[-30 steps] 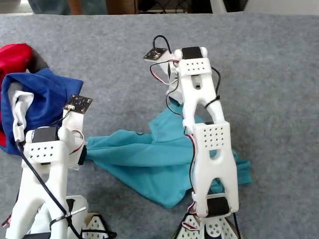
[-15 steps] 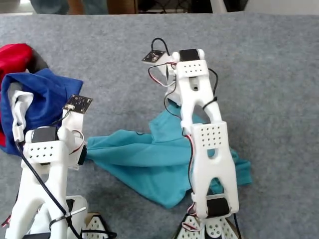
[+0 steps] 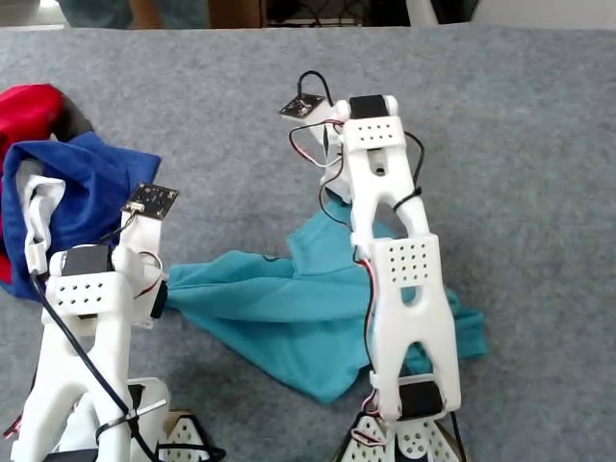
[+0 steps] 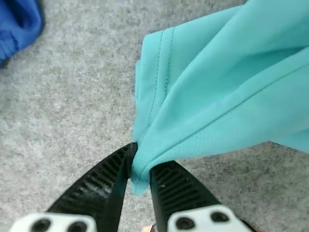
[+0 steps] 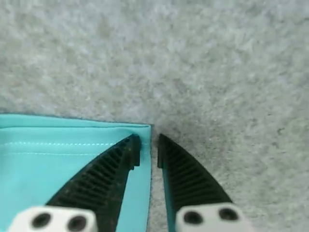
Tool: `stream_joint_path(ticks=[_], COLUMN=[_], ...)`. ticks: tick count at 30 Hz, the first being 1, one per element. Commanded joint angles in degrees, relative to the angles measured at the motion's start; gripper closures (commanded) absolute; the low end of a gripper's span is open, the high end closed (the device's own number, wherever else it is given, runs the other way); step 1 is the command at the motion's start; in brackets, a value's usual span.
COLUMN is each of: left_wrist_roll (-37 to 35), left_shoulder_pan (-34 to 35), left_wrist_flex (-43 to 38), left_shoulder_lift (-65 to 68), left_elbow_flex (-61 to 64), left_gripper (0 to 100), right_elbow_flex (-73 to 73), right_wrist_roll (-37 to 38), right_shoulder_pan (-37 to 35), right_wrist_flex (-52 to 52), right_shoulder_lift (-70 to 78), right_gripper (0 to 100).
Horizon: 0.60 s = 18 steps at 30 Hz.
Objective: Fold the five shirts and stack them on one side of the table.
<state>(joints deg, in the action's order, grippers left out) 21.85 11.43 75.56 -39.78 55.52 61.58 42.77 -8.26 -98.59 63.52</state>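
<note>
Shirts are lying on the grey desk point(image 3: 520, 125) in the high view. A teal shirt point(image 3: 279, 308) is sprawling crumpled across the middle. A blue shirt point(image 3: 91, 188) is sitting heaped at the far left, with a red shirt point(image 3: 29, 106) touching its far side. The left arm point(image 3: 87, 289) is standing at the teal shirt's left tip, where the left tool point(image 3: 162, 300) is meeting the cloth. The right arm point(image 3: 404, 279) is stretching over the teal shirt toward its far corner.

In the left wrist view, the left tool point(image 4: 139, 169) is pinching a bunched, hemmed edge of the teal shirt point(image 4: 217, 87) between its black ribbed fingers point(image 4: 104, 186). The cloth is fanning out from that grip over the desk point(image 4: 63, 96). A fold of the blue shirt point(image 4: 17, 24) is showing well apart from it.

In the right wrist view, the right tool point(image 5: 148, 145) is sitting low at a flat, stitched corner of the teal shirt point(image 5: 58, 159). Its fingers point(image 5: 104, 174) are drawn nearly together, closing on the shirt's side edge, which is running through the narrow gap between them. Bare desk point(image 5: 193, 58) is lying beyond the corner.
</note>
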Motion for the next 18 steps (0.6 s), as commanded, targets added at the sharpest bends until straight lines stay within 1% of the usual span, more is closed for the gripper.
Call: stream_joint_path(ticks=[1, 4, 10, 15, 18], left_wrist_roll=[-2.02, -4.75, -4.92, -4.75, -4.75], left_shoulder_pan=[0.57, 0.22, 0.22, 0.22, 0.22], left_wrist_flex=[-0.44, -0.44, -0.44, -0.44, -0.44], left_shoulder_lift=[-1.32, -0.97, -0.79, -0.79, -0.79], left_elbow_flex=[-2.86, -5.32, -6.73, -6.37, -6.37], left_gripper=[97, 97, 97, 97, 97], right_elbow_flex=[2.86, 3.21, 3.21, 3.30, 3.47], right_wrist_roll=[-0.26, -0.35, -0.62, -0.26, -0.26], right_shoulder_pan=[0.00, -0.09, 0.00, 0.00, -0.79], right_wrist_flex=[-2.29, -2.37, -2.55, -2.64, -2.64], right_shoulder_lift=[-0.13, -0.13, -0.22, -0.22, -0.22], right_gripper=[96.5, 96.6, 95.0, 78.0, 71.6])
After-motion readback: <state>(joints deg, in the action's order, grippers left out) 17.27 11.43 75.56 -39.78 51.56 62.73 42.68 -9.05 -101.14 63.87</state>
